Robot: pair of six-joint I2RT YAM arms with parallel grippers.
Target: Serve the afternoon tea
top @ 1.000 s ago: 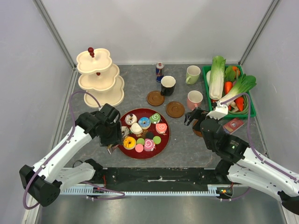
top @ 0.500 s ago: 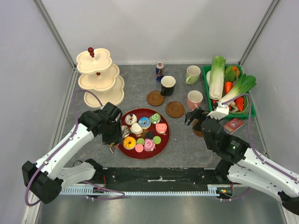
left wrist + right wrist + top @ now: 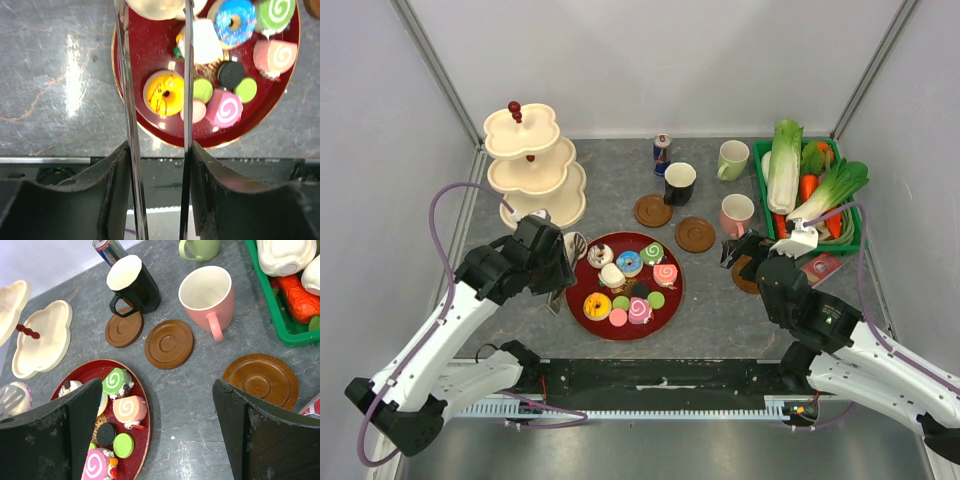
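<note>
The left hand [image 3: 159, 150] is pressed onto a pair of metal tongs [image 3: 128, 100], whose tips pinch a pale pastry [image 3: 160, 6] just off the upper left edge of the red tray [image 3: 665, 305]. The other pastries lie on the tray, among them a yellow donut [image 3: 597, 305], a blue donut [image 3: 629, 263] and a green swirl roll [image 3: 652, 253]. The right hand [image 3: 735, 250] is spread wide above the desk [image 3: 720, 310], over 1 of 3 brown saucers [image 3: 260, 380]. The black mug [image 3: 679, 183], pink mug [image 3: 736, 213] and pale green mug [image 3: 732, 159] stand upright on the desk, beyond the tray.
</note>
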